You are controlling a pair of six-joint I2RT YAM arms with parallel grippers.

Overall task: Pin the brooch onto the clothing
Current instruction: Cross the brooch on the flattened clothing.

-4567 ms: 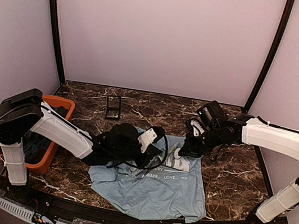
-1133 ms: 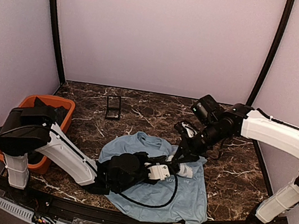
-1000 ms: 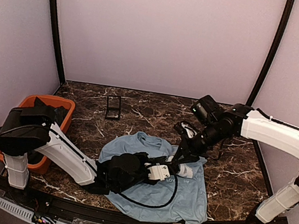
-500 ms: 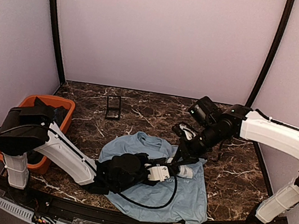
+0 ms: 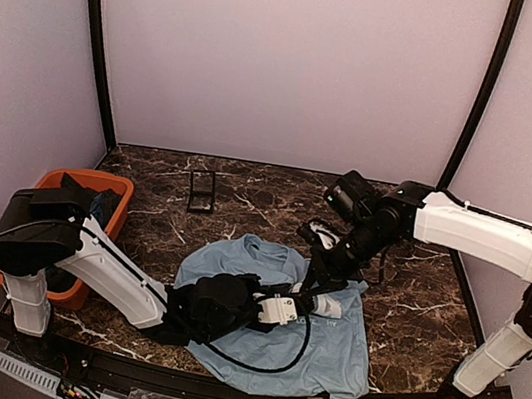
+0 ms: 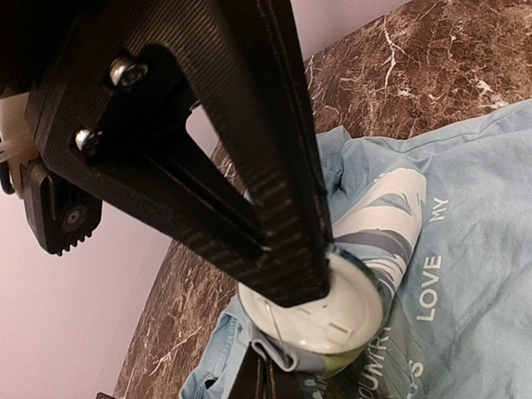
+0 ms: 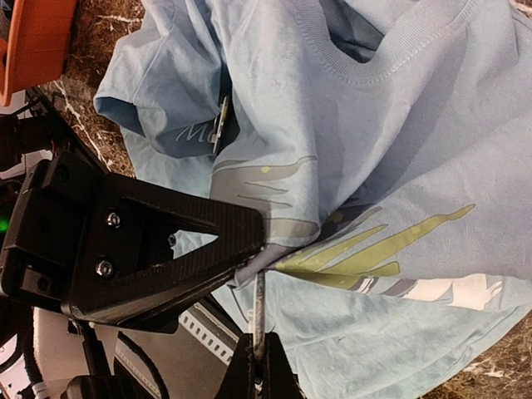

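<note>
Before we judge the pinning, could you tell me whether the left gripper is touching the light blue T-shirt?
Touching. The left wrist view shows the left gripper shut on a bunched fold of the T-shirt.

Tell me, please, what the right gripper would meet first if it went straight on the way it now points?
Most likely the shirt: the right gripper points at the fold pinched by the left gripper, whose tip lies just beyond. Depth is hard to judge.

orange bin: left, dark clothes inside | black case: back of table
</note>
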